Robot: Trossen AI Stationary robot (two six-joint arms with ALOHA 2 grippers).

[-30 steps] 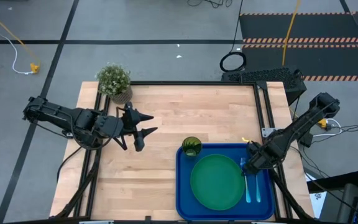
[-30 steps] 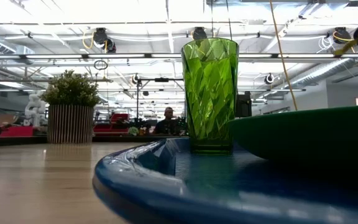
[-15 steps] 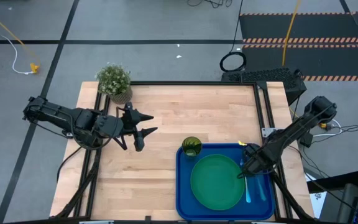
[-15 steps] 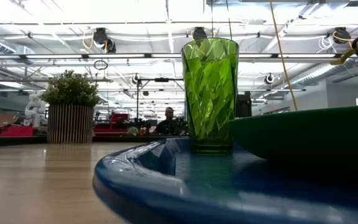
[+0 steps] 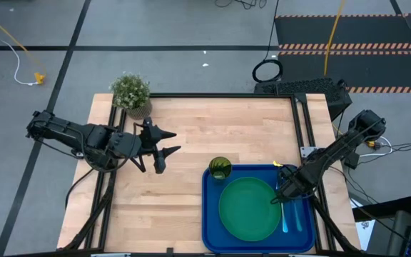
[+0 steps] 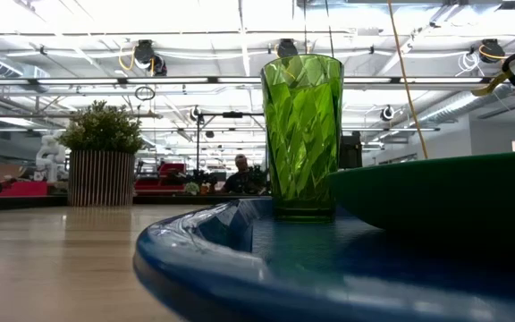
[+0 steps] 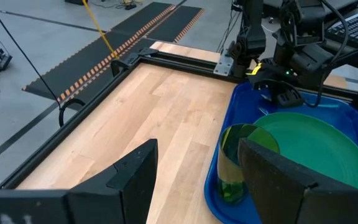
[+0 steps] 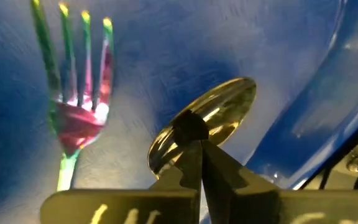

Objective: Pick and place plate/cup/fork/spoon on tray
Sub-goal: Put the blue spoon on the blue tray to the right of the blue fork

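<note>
The blue tray point(image 5: 209, 214) lies at the table's near right. On it rest the dark-green plate point(image 5: 248, 208) and, at its far left corner, the upright yellow-green cup point(image 5: 220, 168). Right of the plate lie the fork point(image 8: 76, 93) and the spoon point(image 8: 210, 115), their light-blue handles point(image 5: 285, 218) pointing to the near edge. My right gripper point(image 5: 284, 191) is down on the tray, shut at the spoon. My left gripper point(image 5: 173, 141) waits open at the table's left, clear of everything. My right gripper's fingertips point(image 8: 191, 134) are closed together over the middle of the spoon's shiny bowl point(image 8: 166, 146). The fingers come from above, slanting down. They hide the handle. The bowl lies low on the tray floor beside the fork's prongs.
A potted plant point(image 5: 130, 93) stands at the table's far left corner. Black rails point(image 5: 302, 121) run along the table's edges. Bare wood lies between the left gripper and the tray. A person point(image 6: 242, 174) shows far off in the room behind.
My right gripper has shifted a little toward the table's left and near edge over the tray's right side, staying low by the utensils.
</note>
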